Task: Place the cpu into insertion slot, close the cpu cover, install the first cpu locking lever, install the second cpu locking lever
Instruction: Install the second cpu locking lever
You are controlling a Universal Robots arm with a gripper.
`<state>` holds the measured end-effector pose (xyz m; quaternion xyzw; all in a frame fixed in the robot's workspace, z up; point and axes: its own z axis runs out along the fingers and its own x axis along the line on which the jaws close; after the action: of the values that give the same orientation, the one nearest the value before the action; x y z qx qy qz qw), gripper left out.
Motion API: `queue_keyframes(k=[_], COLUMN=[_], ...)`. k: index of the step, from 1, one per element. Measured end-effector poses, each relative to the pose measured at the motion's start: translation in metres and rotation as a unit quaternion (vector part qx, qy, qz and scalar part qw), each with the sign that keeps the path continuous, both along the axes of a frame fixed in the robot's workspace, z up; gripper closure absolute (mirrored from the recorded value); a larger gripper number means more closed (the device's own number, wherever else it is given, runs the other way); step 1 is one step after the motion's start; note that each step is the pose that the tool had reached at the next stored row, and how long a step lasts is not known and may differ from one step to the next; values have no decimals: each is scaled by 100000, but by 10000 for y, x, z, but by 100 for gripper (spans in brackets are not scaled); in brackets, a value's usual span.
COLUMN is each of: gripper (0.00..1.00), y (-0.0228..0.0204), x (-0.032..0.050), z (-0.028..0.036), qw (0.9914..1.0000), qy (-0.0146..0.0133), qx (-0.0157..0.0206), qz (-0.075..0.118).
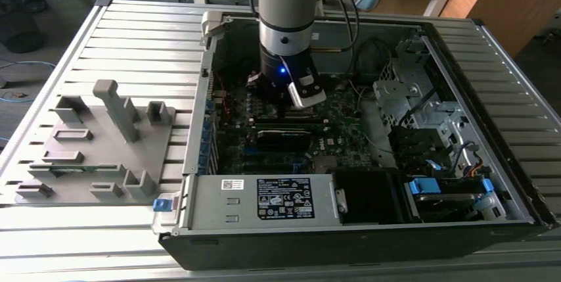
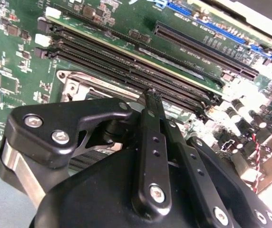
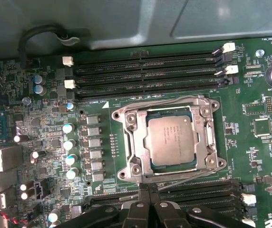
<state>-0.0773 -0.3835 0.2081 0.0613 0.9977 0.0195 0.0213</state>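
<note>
CPU (image 3: pixel 170 142): sits flat in the insertion slot (image 3: pixel 132 142) in the first wrist view, its dull silver top showing through the window of the cpu cover (image 3: pixel 137 124), which lies down over it.
CPU handling: judged light, stiff and fragile, with a smooth metal top that would slip under a hard pinch. Best taken by 2 opposite edges, never from underneath.
CPU cover handling: thin sheet metal, stiff but easy to bend. Press on the frame, not through the window onto the chip.
Locking levers: thin wire levers (image 3: pixel 183 101) run along the sides of the socket. I cannot tell whether they are latched. Judged springy, to be pushed near their free ends.
Gripper (image 3: pixel 148 190): fingers pressed together with nothing between them, tips just beside the socket edge, near the long black memory slots (image 3: pixel 145 71).
Motherboard (image 3: pixel 269 156): green, crowded with capacitors and connectors, all fragile around the socket.
Computer case (image 1: pixel 438 229): open, lying on a slatted metal table (image 1: pixel 140 25). A grey fixture block (image 1: pixel 96 144) lies on the exterior view's left.
Writing: faint print on the CPU top, small white board markings and a white label on the power supply (image 1: pixel 280 198), none of it read off.
</note>
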Motion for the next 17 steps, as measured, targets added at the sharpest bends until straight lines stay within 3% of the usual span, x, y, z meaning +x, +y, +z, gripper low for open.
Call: queue_keyframes(k=[6, 7, 9, 10, 17], gripper=[89, 89, 89, 89, 89], y=[0, -1, 0, 0, -2], x=[-16, -18, -19, -19, -41], z=[0, 0, -1, -1, -20], qw=[100000, 99999, 99988, 99985, 99981], qy=[7, 10, 5, 8, 4], qx=[13, 322, 1576, 1758, 1940], qz=[10, 8, 3, 4, 6])
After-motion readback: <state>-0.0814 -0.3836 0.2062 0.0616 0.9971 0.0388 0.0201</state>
